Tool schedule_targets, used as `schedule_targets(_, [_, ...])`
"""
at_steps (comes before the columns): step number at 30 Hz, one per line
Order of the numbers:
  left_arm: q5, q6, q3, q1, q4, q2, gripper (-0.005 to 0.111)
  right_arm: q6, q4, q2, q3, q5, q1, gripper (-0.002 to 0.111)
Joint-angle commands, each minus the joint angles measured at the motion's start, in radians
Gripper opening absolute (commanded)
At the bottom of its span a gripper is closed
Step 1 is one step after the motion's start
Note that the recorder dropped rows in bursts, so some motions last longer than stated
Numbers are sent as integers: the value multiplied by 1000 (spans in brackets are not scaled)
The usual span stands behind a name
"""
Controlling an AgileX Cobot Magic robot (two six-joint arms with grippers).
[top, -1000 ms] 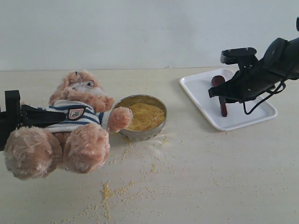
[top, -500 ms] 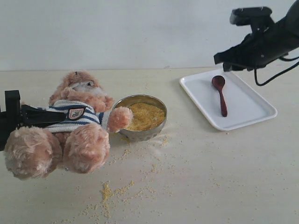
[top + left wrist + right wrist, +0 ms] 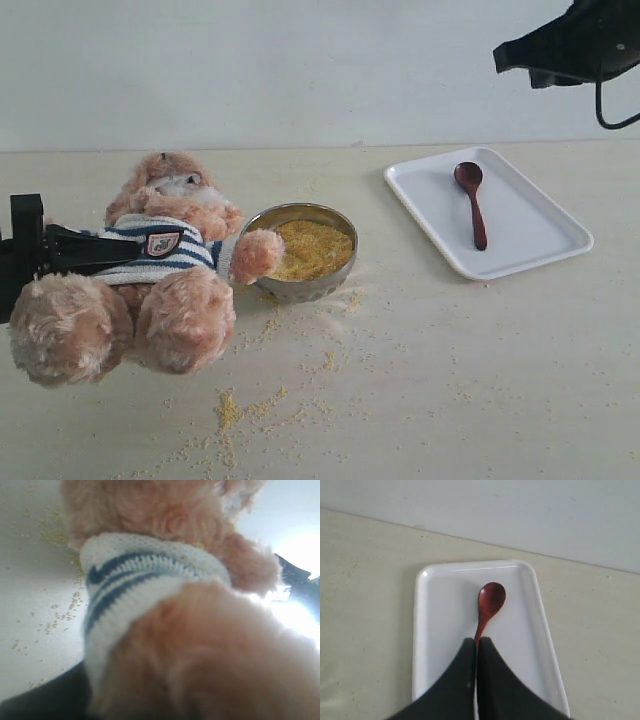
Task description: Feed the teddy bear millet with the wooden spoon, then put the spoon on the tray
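Note:
The teddy bear (image 3: 165,250) lies on its back at the left of the table, one paw over the rim of the metal bowl (image 3: 300,288) heaped with millet (image 3: 310,248). My left gripper (image 3: 100,248) is shut on the bear's striped torso. In the left wrist view the bear (image 3: 165,595) fills the frame and hides all but one finger of the jaws. The wooden spoon (image 3: 472,200) lies alone on the white tray (image 3: 530,245) at the right. My right gripper (image 3: 505,60) hangs high above the tray, shut and empty. In its wrist view the right gripper (image 3: 477,641) shows above the spoon (image 3: 489,605) and the tray (image 3: 440,630).
Loose millet grains (image 3: 235,410) are scattered over the table in front of the bowl and the bear. A pale wall closes off the table's far edge just behind the tray.
My right gripper rose from the tray to high above it, leaving the spoon lying there, and its jaws closed. The bear and left gripper have not moved.

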Motion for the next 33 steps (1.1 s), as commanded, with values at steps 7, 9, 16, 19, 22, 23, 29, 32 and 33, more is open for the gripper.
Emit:
schedule_targets(7, [32, 7, 2, 0, -18, -1, 5, 693, -144, -131, -5, -65, -4, 0])
schedule_targets(9, [32, 7, 2, 0, -18, -1, 5, 862, -263, -151, -5, -86, -4, 0])
schedule_targets(16, [32, 7, 2, 0, -18, -1, 5, 1430, -1018, -218, -5, 49, -4, 0])
schedule_targets(19, [32, 7, 2, 0, -18, -1, 5, 1410, -1210, -245, -5, 201, -4, 0])
schedule_targets(22, [32, 7, 0, 0, -18, -1, 5, 1252, -1274, -286, 28, 222, -4, 0])
schedule_targets(23, [32, 7, -4, 0, -18, -1, 5, 1203, -1280, -308, 51, 190, -4, 0])
schedule_targets(29, [32, 7, -13, 0, -18, -1, 5, 935, -1329, -465, 243, -108, -4, 0])
schedule_targets(32, [32, 7, -13, 0, -18, -1, 5, 810, -1357, -543, 371, -235, -4, 0])
schedule_targets(33, [32, 7, -13, 0, -18, -1, 5, 820, -1357, -564, 415, -269, -4, 0])
